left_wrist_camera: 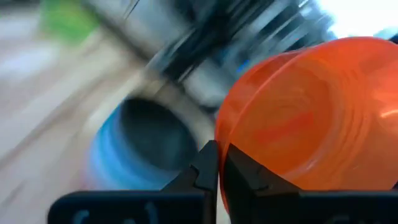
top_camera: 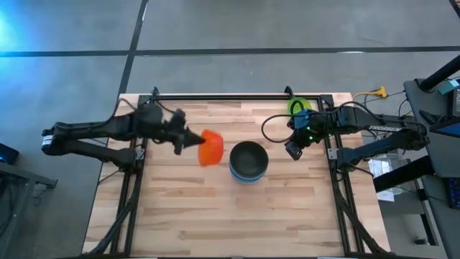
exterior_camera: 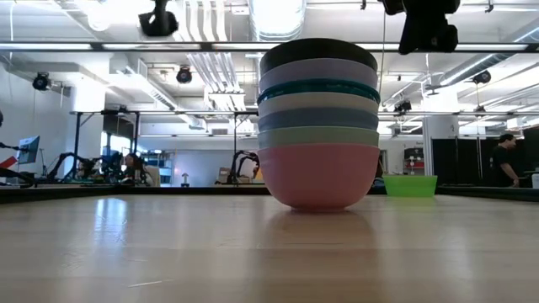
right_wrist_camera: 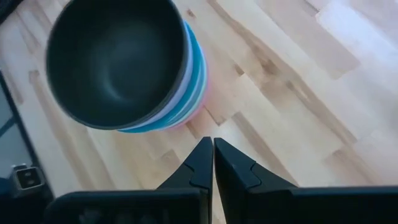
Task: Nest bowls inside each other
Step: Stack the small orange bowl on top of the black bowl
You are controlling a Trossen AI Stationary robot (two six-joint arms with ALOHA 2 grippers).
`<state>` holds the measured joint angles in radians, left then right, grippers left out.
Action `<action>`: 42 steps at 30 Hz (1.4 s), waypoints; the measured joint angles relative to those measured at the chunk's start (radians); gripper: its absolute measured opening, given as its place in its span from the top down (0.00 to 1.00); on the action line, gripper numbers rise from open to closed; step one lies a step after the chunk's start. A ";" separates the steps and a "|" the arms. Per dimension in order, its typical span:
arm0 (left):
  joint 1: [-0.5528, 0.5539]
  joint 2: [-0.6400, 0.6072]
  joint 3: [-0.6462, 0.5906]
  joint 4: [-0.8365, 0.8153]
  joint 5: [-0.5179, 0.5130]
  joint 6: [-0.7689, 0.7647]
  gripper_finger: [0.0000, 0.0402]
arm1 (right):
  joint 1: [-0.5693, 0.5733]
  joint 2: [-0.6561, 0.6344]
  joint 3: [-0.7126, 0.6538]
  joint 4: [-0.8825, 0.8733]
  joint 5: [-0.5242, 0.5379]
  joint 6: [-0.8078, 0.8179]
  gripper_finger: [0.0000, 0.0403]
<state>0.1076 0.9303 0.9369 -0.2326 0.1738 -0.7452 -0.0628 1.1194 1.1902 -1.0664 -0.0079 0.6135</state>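
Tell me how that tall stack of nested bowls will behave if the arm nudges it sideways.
The stack of nested bowls looks tall over the pink bottom bowl's narrow foot, so a high push may tip it. Smooth plastic on the wooden table would probably slide if pushed low.

— What sits below the right gripper (right_wrist_camera: 213,163)?
— Its dark fingers pressed together over the pale wooden table (right_wrist_camera: 298,81), near a nested stack of round plastic bowls (right_wrist_camera: 186,93), black bowl (right_wrist_camera: 115,59) on top.

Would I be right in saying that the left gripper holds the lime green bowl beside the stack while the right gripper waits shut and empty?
Not quite: the left gripper is shut on the red bowl, as the high view shows. The lime green bowl sits on the table near the far edge. The stack and the shut, empty right gripper are as you describe.
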 joint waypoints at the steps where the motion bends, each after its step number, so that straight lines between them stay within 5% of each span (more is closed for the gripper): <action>1: 0.003 0.009 0.013 0.059 0.000 -0.006 1.00 | 0.000 -0.003 -0.004 0.000 0.008 -0.004 0.98; 6: 0.022 0.155 0.122 0.065 0.073 -0.034 1.00 | 0.000 -0.029 -0.038 -0.002 0.012 -0.020 0.98; 12: 0.023 0.460 0.348 -0.147 0.209 -0.008 1.00 | 0.000 -0.113 -0.103 -0.002 0.020 -0.020 0.98; 23: 0.025 0.826 0.817 -0.597 0.163 0.180 1.00 | -0.001 -0.340 -0.202 -0.002 0.038 -0.012 0.98; 32: 0.030 0.896 0.869 -0.778 0.115 0.185 1.00 | -0.001 -0.438 -0.231 -0.001 0.063 0.019 0.98; 42: 0.042 0.907 0.865 -0.781 0.069 0.185 1.00 | -0.001 -0.434 -0.231 0.000 0.064 -0.011 0.98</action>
<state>0.1493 1.8374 1.8019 -1.0137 0.2428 -0.5605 -0.0635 0.6851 0.9588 -1.0664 0.0563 0.6022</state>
